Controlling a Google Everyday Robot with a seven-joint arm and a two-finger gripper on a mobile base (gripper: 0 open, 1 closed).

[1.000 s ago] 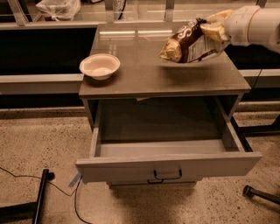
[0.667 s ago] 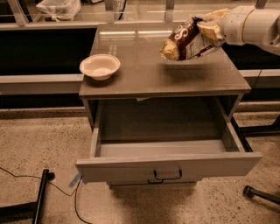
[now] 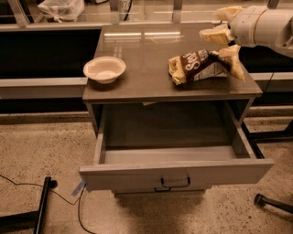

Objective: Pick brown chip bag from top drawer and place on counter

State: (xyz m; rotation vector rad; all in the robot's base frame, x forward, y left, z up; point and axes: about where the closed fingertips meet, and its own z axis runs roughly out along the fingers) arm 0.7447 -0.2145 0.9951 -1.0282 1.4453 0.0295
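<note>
Pincer (image 3: pixel 223 51) high at the right, over the right edge of the tabletop (image 3: pixel 146 59), on the end of a white arm (image 3: pixel 261 25). Pale fingers (image 3: pixel 234 64) spread apart, clamped on nothing; upper one clear of everything, lower one slanting down, touching the bag's right end or clear of it, hard to say which.

Nearest the camera, well below the pincer and to its left: speckled floor with a thin dark cable (image 3: pixel 27 185) and a black stand leg (image 3: pixel 41 205). Low at the right, almost straight below the pincer, a small dark caster (image 3: pixel 260 199).

Next up, the top drawer (image 3: pixel 137 176), pulled fully out, well below the pincer. Flat grey front, small dark handle (image 3: pixel 175 184) at its centre, nothing visible inside.

Above the drawer, the tabletop itself, glossy and grey-brown, under and to the left of the pincer.

Brown chip bag (image 3: pixel 194 66) flat on the tabletop, well below and slightly left of the pincer, white lettering up, yellowish end pointing away from the pincer, grey-white panel along the near side.

White bowl (image 3: pixel 104 69) upright on the tabletop, far to the left of the pincer, well apart from the bag.

Farthest back, beyond the tabletop's left corner, a crumpled clear plastic bag (image 3: pixel 62 8).
</note>
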